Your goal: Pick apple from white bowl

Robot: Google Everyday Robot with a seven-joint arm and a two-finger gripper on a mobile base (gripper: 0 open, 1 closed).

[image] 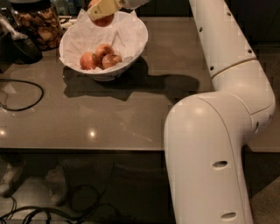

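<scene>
The white bowl (131, 46) sits on the grey table near its back left, lined with crinkled white paper. Three smaller reddish-orange apples (99, 57) lie in it. My gripper (103, 9) is at the top edge of the view, above the bowl's back rim. It is shut on the apple (104, 19), which hangs reddish-pink below the pale fingers (100, 8), lifted clear of the bowl. The apple's top part is hidden by the fingers and the frame edge.
A glass jar of brown snacks (37, 24) stands left of the bowl, with a dark object (19, 43) beside it. A black cable (22, 94) loops on the table's left. My white arm (218, 109) spans the right side. Cables lie on the floor below.
</scene>
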